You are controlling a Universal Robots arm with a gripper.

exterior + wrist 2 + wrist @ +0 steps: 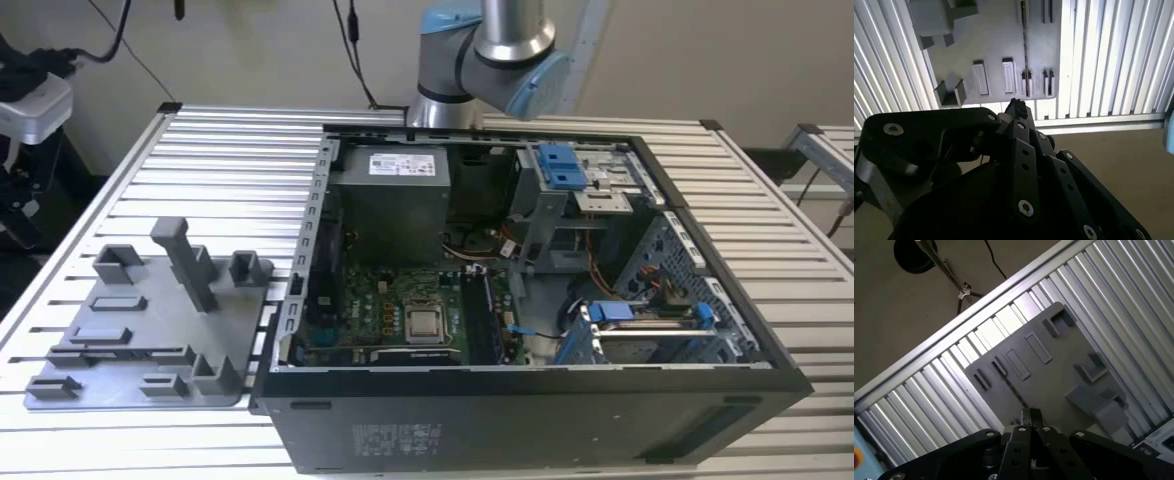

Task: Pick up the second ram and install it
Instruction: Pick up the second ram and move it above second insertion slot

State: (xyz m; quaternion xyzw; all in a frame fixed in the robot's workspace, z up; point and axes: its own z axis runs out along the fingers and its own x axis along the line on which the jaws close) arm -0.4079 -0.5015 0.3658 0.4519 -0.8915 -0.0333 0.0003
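End effector (1016, 106) above thin dark ram (1024, 52)

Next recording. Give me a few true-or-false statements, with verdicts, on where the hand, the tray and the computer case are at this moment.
1. In both wrist views the hand is aimed at the grey fixture tray. True.
2. The computer case has its side panel on. False: it lies open, with the green motherboard showing.
3. The tray lies to the exterior view's right of the case. False: it lies to the left.
4. Case and tray both rest on the slatted table. True.
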